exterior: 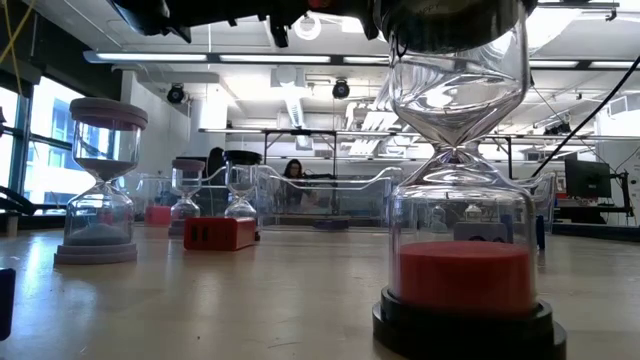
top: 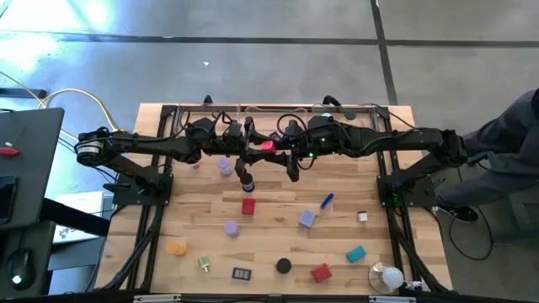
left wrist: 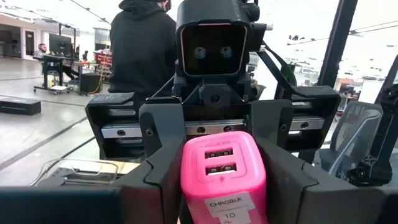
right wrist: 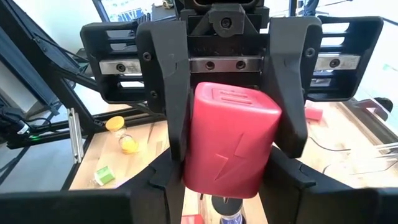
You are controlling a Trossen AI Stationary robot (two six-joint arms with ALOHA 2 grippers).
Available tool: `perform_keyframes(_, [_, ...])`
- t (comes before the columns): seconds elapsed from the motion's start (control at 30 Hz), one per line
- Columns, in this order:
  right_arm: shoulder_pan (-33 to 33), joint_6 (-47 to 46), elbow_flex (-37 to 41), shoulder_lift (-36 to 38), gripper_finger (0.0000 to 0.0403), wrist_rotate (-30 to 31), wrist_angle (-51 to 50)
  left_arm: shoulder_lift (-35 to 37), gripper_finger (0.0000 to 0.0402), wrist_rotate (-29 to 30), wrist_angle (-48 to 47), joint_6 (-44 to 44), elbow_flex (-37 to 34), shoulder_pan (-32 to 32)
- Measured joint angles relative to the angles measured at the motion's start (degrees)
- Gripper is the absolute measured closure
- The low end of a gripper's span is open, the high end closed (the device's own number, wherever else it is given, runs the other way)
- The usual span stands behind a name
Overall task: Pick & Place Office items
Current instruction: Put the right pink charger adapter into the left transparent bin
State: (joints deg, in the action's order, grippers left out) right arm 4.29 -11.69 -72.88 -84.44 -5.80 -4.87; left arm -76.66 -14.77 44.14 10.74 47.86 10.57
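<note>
red-sand hourglass point(exterior: 462, 190) nr front | lilac hourglass point(exterior: 101, 180) left | red block point(exterior: 219, 233) mid

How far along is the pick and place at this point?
Nothing looks placed yet. In hand: the left pincer and right pincer both clamp the pink plastic USB charger block in mid-air, apparently a handover. Left: the red cube, lavender cube, black round cap and others lie scattered.

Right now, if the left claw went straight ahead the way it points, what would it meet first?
The right claw, facing it head-on. Both claws grip the same pink charger, so the left claw would only push it against the other; depth beyond is unclear.
</note>
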Motion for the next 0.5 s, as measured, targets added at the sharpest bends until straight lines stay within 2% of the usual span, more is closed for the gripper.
perform_keyframes(0.1, [0.00,-0.22,0.00,0.00,0.0252,-0.05,-0.37,0.00,0.0247,-0.11,-0.12,0.49,0.00,0.00])
perform_keyframes(0.23, [0.00,-0.89,0.00,0.00,0.0169,-0.31,-0.43,-0.02,0.0252,-0.71,-0.26,0.19,0.00,0.00])
perform_keyframes(0.33, [-0.02,-0.85,0.00,0.00,0.0109,-0.31,-0.45,0.07,0.0254,-0.76,-0.58,3.37,0.00,0.00])
perform_keyframes(0.5, [-0.02,-1.13,0.00,0.06,0.0051,4.40,-1.82,1.18,0.0254,-1.88,-2.45,5.25,0.00,0.04])
